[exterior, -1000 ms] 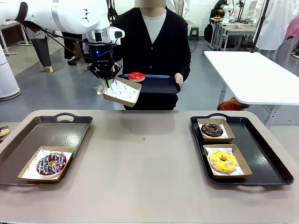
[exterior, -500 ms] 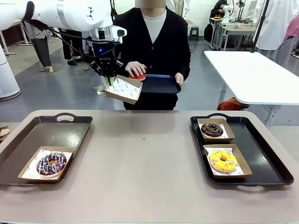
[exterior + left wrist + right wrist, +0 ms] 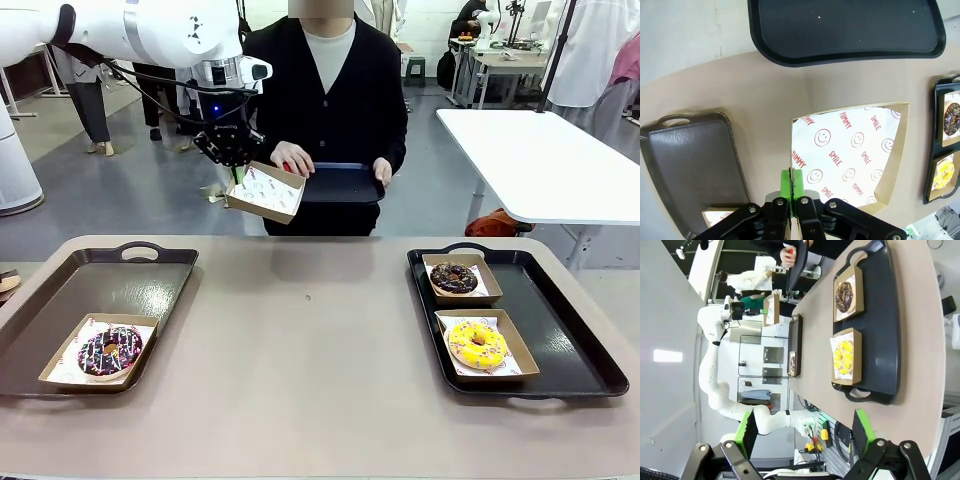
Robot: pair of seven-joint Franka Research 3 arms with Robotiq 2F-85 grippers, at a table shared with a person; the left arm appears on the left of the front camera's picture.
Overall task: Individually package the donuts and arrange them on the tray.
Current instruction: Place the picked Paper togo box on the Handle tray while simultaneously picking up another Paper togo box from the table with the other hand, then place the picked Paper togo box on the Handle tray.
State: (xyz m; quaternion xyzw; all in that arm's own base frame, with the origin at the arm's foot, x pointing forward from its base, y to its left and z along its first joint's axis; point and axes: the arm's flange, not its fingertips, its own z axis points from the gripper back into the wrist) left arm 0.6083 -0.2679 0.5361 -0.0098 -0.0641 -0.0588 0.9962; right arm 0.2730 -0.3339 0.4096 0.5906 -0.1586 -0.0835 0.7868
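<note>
Our left gripper (image 3: pixel 236 172) is clamped on the edge of an empty paper-lined box (image 3: pixel 264 192), held up at the far left. The person's hand (image 3: pixel 293 158) covers the red donut (image 3: pixel 288 166) on their small tray (image 3: pixel 345 183). Our right gripper (image 3: pixel 805 432) hangs with fingers apart.
</note>
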